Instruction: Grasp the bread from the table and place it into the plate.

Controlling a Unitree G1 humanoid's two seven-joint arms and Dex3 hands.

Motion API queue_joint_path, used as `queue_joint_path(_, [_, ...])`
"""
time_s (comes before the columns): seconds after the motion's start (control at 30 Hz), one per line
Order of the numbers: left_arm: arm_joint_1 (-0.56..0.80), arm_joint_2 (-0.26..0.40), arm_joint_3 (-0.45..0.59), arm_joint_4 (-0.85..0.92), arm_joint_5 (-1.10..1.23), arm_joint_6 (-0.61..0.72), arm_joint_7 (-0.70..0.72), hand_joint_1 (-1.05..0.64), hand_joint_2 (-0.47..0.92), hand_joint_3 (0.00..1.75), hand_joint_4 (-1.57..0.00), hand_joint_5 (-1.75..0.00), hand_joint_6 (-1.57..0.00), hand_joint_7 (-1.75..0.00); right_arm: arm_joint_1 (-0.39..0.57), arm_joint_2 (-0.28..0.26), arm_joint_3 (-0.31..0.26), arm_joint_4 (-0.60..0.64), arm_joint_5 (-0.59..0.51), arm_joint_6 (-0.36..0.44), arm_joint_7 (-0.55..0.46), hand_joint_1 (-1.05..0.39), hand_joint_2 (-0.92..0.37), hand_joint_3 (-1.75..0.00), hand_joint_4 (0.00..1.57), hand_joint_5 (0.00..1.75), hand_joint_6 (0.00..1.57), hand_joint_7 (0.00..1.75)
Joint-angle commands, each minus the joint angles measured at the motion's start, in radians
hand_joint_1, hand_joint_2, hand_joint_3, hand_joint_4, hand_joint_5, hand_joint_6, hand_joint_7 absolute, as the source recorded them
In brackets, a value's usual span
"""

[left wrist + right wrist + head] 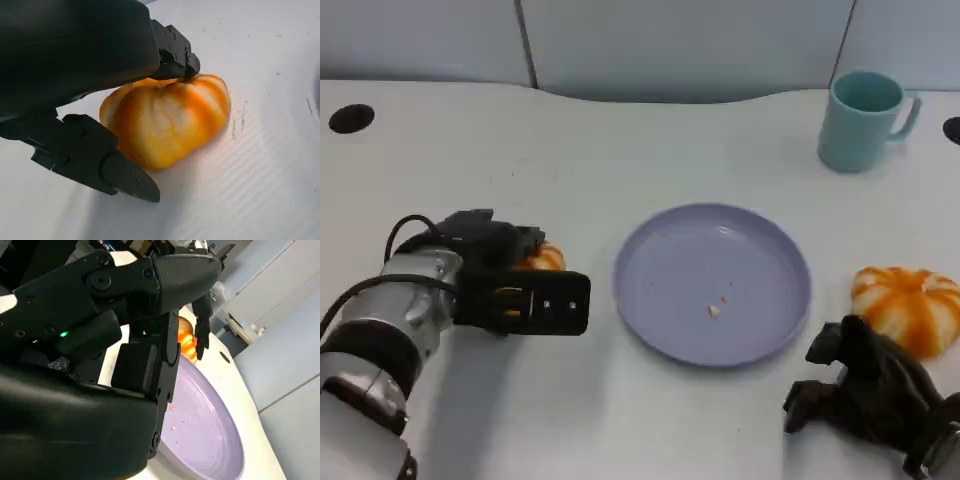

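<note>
Your left hand (525, 285) is open around the bread (167, 120) on the table (570, 150), just left of the plate (665, 330). Your right hand (865, 390) hovers curled, holding nothing, near a 2nd loaf (910, 305).

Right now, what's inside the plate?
Inside the purple plate lie a few small crumbs, no bread. The right wrist view shows the same crumbs, though the right hand covers part of the plate.
</note>
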Motion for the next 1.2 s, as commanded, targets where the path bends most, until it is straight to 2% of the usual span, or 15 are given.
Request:
queue_joint_path(0.03, [0.051, -0.009, -0.004, 0.026, -0.023, -0.028, 0.076, -0.13, 0.78, 0.03, -0.37, -0.15, -0.42, -0.09, 0.027, -0.01, 0.0, -0.012, 0.003, 0.033, -0.021, -0.3, -0.77, -0.36, 1.57, 0.56, 1.57, 0.39])
queue_joint_path(0.1, [0.064, -0.009, -0.009, 0.032, -0.024, -0.036, 0.133, -0.12, 0.83, 0.03, -0.54, -0.25, -0.6, -0.13, 0.029, -0.011, -0.002, -0.019, 0.004, 0.04, -0.026, -0.3, -0.77, -0.36, 1.57, 0.56, 1.57, 0.39])
queue_joint_path(0.23, [0.093, -0.002, -0.006, 0.038, -0.031, -0.094, 0.261, -0.13, 0.91, 0.03, -0.72, -0.63, -0.92, -0.09, 0.036, -0.013, 0.0, -0.034, 0.0, 0.04, -0.029, -0.29, -0.77, -0.36, 1.57, 0.57, 1.57, 0.39])
queue_joint_path(0.27, [0.098, -0.001, -0.01, 0.041, -0.027, -0.104, 0.287, -0.18, 0.92, 0.11, -0.76, -0.79, -1.01, -0.13, 0.037, -0.014, 0.001, -0.035, -0.001, 0.04, -0.028, -0.3, -0.77, -0.37, 1.57, 0.57, 1.57, 0.39])
queue_joint_path(0.37, [0.115, -0.002, -0.019, 0.049, -0.018, -0.128, 0.383, -0.23, 0.92, 0.28, -0.84, -1.04, -1.11, -0.27, 0.038, -0.014, -0.002, -0.029, 0.001, 0.033, -0.022, -0.29, -0.78, -0.37, 1.57, 0.55, 1.57, 0.38])
queue_joint_path(0.47, [0.135, -0.003, -0.039, 0.058, 0.002, -0.156, 0.509, -0.22, 0.92, 0.31, -0.84, -1.53, -0.93, -0.91, 0.042, -0.012, -0.002, -0.039, -0.001, 0.034, -0.031, -0.3, -0.78, -0.37, 1.57, 0.56, 1.57, 0.38])
queue_joint_path(0.53, [0.144, -0.004, -0.05, 0.066, 0.01, -0.168, 0.568, -0.23, 0.92, 0.52, -0.89, -1.7, -0.73, -1.55, 0.042, -0.012, -0.002, -0.043, 0.002, 0.041, -0.032, -0.3, -0.78, -0.37, 1.57, 0.56, 1.57, 0.38])
queue_joint_path(0.6, [0.152, -0.002, -0.058, 0.071, 0.014, -0.187, 0.619, -0.21, 0.91, 0.6, -0.91, -1.74, -0.71, -1.7, 0.041, -0.012, -0.002, -0.036, 0.002, 0.031, -0.023, -0.3, -0.78, -0.37, 1.57, 0.56, 1.57, 0.39])
queue_joint_path(0.63, [0.154, -0.001, -0.062, 0.073, 0.018, -0.192, 0.64, -0.21, 0.91, 0.62, -0.9, -1.74, -0.7, -1.72, 0.041, -0.012, -0.003, -0.032, 0.002, 0.027, -0.02, -0.3, -0.78, -0.37, 1.57, 0.56, 1.57, 0.39])
queue_joint_path(0.73, [0.152, 0.01, -0.081, 0.074, 0.042, -0.195, 0.712, -0.2, 0.87, 0.65, -0.83, -1.75, -0.62, -1.75, 0.039, -0.01, -0.005, -0.032, 0.003, 0.035, -0.029, -0.3, -0.77, -0.36, 1.57, 0.56, 1.57, 0.39])
queue_joint_path(0.87, [0.145, 0.022, -0.072, 0.063, 0.031, -0.236, 0.792, -0.18, 0.84, 0.65, -0.8, -1.75, -0.58, -1.75, 0.034, -0.013, -0.004, -0.025, 0.002, 0.038, -0.027, -0.3, -0.77, -0.36, 1.57, 0.56, 1.57, 0.4])
queue_joint_path(0.93, [0.137, 0.028, -0.06, 0.054, 0.019, -0.266, 0.82, -0.14, 0.76, 0.73, -0.81, -1.75, -0.6, -1.75, 0.033, -0.015, -0.001, -0.025, -0.003, 0.037, -0.032, -0.3, -0.77, -0.36, 1.57, 0.56, 1.57, 0.4])
queue_joint_path(1.03, [0.119, 0.039, -0.039, 0.038, 0.005, -0.321, 0.875, -0.1, 0.56, 1.03, -0.83, -1.75, -0.63, -1.75, 0.029, -0.014, -0.001, -0.016, -0.003, 0.024, -0.023, -0.29, -0.78, -0.36, 1.57, 0.57, 1.57, 0.4])
queue_joint_path(1.13, [0.103, 0.046, -0.018, 0.021, -0.008, -0.356, 0.88, -0.1, 0.5, 1.17, -0.85, -1.75, -0.65, -1.75, 0.024, -0.013, -0.002, -0.008, -0.002, 0.024, -0.024, -0.3, -0.77, -0.36, 1.57, 0.57, 1.57, 0.4])
queue_joint_path(1.2, [0.089, 0.046, 0.003, -0.002, -0.022, -0.377, 0.878, -0.11, 0.49, 1.2, -0.86, -1.75, -0.65, -1.75, 0.021, -0.011, -0.004, 0.002, 0.0, 0.018, -0.021, -0.3, -0.77, -0.37, 1.57, 0.57, 1.57, 0.4])
